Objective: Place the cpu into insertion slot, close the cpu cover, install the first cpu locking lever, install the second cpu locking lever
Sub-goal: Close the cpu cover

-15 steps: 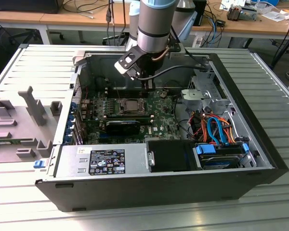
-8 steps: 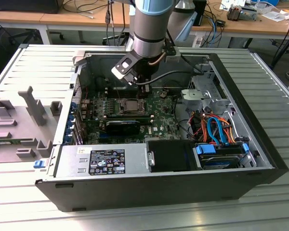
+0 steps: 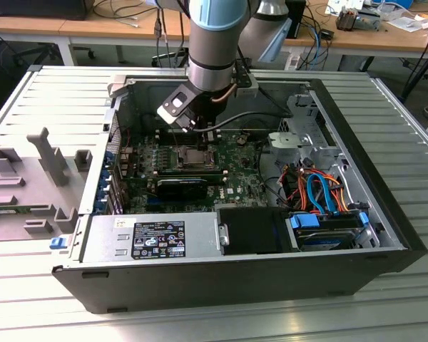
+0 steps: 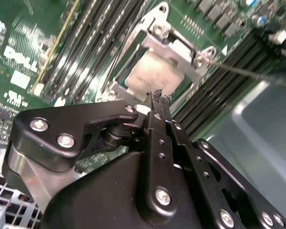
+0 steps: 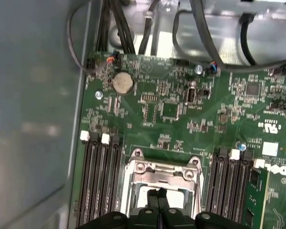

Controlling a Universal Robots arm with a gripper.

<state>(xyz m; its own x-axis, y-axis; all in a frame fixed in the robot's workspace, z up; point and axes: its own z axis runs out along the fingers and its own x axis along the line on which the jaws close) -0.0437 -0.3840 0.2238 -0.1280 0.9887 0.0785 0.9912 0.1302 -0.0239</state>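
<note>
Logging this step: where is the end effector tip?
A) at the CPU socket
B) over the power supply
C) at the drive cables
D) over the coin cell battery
A: in the second wrist view the end effector sits at the metal rim of the insertion slot.

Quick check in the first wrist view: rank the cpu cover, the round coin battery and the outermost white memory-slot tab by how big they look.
1. cpu cover: clearly largest, though it also sits nearest the camera.
2. coin battery: much smaller.
3. white tab: smallest, roughly half the battery's width.
</note>
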